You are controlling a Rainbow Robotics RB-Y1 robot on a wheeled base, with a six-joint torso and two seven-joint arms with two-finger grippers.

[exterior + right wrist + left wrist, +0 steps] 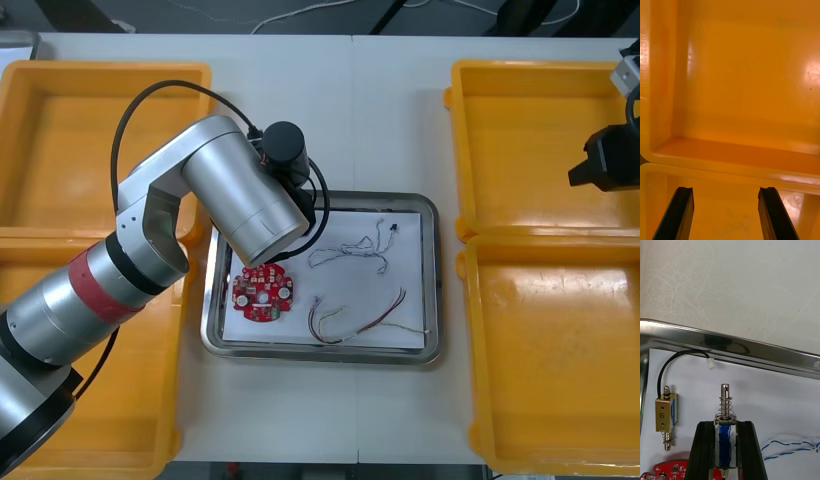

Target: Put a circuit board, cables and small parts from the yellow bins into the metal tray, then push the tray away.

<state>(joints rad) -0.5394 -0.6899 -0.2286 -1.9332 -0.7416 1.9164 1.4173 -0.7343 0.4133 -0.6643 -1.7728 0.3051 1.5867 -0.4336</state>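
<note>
My left gripper (725, 424) is shut on a small metal part (726, 410) with a blue coil and a spring pin, held over the white inside of the metal tray (733, 342), close to its rim. Beside the fingers lies a second small metal part (666, 414) with a black cable (674, 357). A round red circuit board (262, 294), a twisted blue and white cable (345, 252) and a red and yellow cable (362, 320) lie in the tray (428, 290). In the front view the left arm (245, 200) covers the tray's far left corner. My right gripper (725, 215) hangs open over a bare yellow bin (745, 86).
Two yellow bins (70, 140) stand on the left of the table and two more (545, 330) on the right, all bare where visible. The right gripper (605, 162) sits over the far right bin. Bare table lies beyond the tray's far rim.
</note>
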